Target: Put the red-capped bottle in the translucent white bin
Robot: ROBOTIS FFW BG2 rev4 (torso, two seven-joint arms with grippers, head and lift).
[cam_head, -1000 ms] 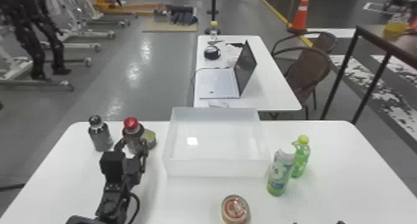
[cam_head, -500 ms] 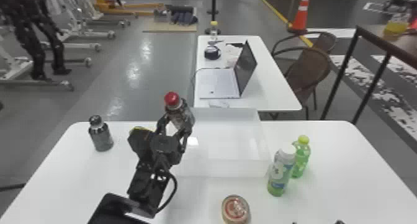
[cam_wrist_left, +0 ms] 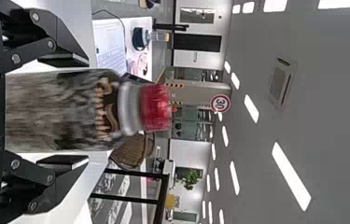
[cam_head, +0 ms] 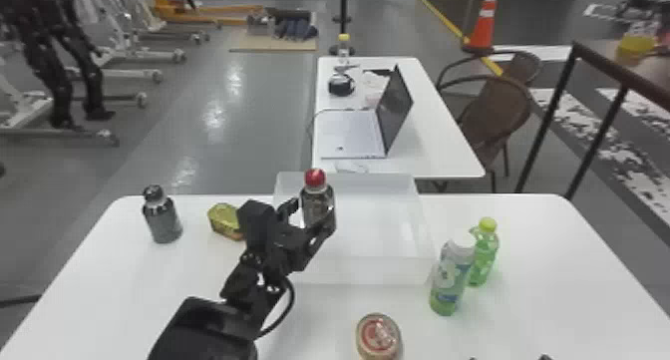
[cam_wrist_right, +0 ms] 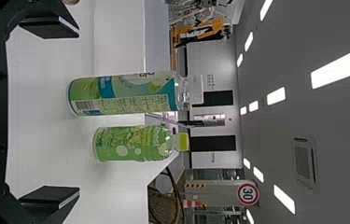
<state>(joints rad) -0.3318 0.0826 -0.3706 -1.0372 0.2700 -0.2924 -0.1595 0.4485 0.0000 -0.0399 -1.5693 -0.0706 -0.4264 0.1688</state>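
Observation:
The red-capped bottle (cam_head: pixel 317 204) is upright over the left part of the translucent white bin (cam_head: pixel 366 271); whether its base touches the bin floor cannot be told. My left gripper (cam_head: pixel 308 222) is around it, open, with a small gap beside the bottle. In the left wrist view the bottle (cam_wrist_left: pixel 70 110) lies between the parted fingers of my left gripper (cam_wrist_left: pixel 87 111), blurred along its length. My right gripper (cam_head: pixel 509 357) is parked at the near edge; in the right wrist view my right gripper (cam_wrist_right: pixel 78 111) is open and holds nothing.
Right of the bin stand a clear-and-green bottle (cam_head: pixel 447 284) and a green bottle (cam_head: pixel 482 257). A round can (cam_head: pixel 379 336) is in front. At left are a dark-capped bottle (cam_head: pixel 163 219) and a yellow tin (cam_head: pixel 227 222). A second table (cam_head: pixel 428 149) stands behind.
My left arm has carried the red-capped bottle from the table's left side rightward over the bin. Since the half-second-old frame the bottle has straightened and my left fingers have spread. The right arm kept still.

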